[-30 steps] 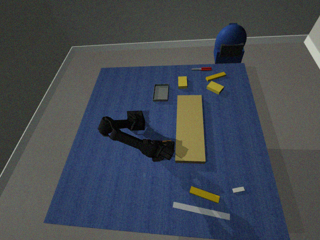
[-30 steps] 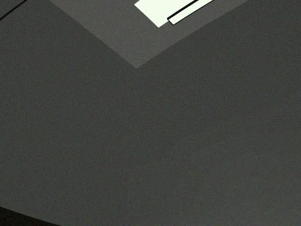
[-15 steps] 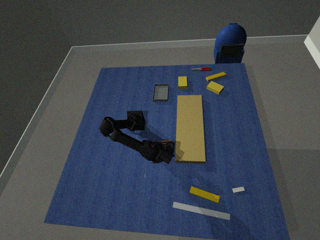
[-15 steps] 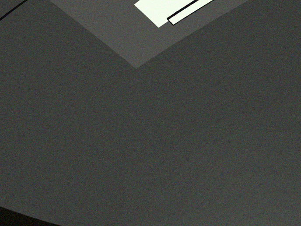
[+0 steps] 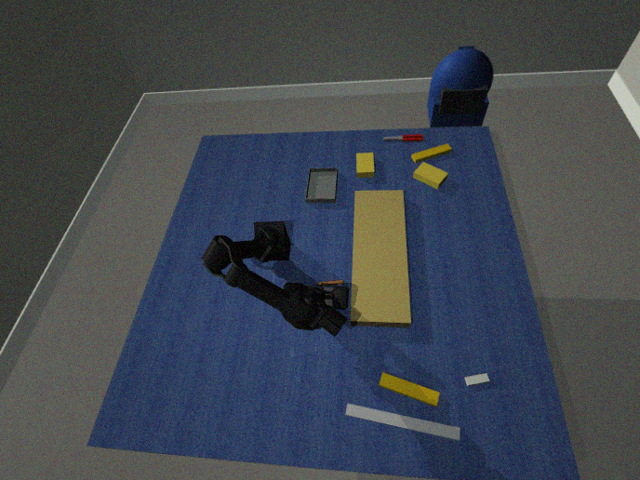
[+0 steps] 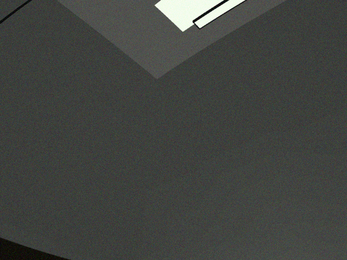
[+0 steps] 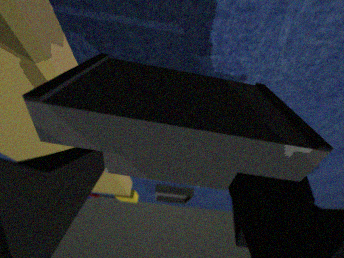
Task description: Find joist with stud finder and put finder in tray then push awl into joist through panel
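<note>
Top view, left to right. Arm base point(image 5: 271, 234) on blue mat point(image 5: 170, 330). Tray point(image 5: 321, 184) beyond it, nothing inside. End effector point(image 5: 339, 304) low over mat, just beside panel's near-left corner, clenched on stud finder point(image 7: 175, 120); wrist view shows the dark flat body spanning both fingers. Small orange strip beside the wrist is part of the stud finder. Panel point(image 5: 380, 255) lies flat. Awl point(image 5: 404, 138) at mat's far edge, well apart.

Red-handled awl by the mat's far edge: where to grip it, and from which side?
Probably the red handle, from straight above, fingers closing across its width: the awl lies flat on the mat, and its grey shaft looks thinner.
</note>
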Robot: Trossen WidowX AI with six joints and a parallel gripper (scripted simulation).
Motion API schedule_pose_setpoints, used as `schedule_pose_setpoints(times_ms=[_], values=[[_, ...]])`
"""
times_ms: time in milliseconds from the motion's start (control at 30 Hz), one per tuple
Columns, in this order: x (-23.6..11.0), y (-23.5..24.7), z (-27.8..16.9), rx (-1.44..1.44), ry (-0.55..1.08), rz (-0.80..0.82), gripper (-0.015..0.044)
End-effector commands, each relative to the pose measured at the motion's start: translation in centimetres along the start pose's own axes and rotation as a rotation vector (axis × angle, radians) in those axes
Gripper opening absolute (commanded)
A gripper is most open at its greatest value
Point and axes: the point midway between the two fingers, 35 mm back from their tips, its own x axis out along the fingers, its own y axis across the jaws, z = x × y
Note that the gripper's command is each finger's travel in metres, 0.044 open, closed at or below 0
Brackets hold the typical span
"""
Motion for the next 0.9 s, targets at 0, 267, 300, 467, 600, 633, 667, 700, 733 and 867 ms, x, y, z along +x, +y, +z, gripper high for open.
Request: schedule_pose_setpoints(times_ms=[0,267,300,467,600,633,667,700,733,867], values=[[-0.16,0.12,0.11,-0.003,0.036,0.007,0.0000],[-0.15,0.12,0.21,-0.004,0.077,0.006,0.0000],[-0.14,0.11,0.23,-0.005,0.085,0.005,0.0000],[-0.12,0.10,0.32,-0.006,0.126,0.004,0.0000],[-0.12,0.10,0.41,-0.007,0.158,0.004,0.0000],[-0.12,0.10,0.43,-0.007,0.166,0.004,0.0000],[-0.12,0.11,0.46,-0.007,0.174,0.005,0.0000],[-0.12,0.11,0.48,-0.007,0.183,0.005,0.0000],[-0.13,0.11,0.50,-0.007,0.191,0.006,0.0000],[-0.14,0.12,0.61,-0.006,0.223,0.009,0.0000]])
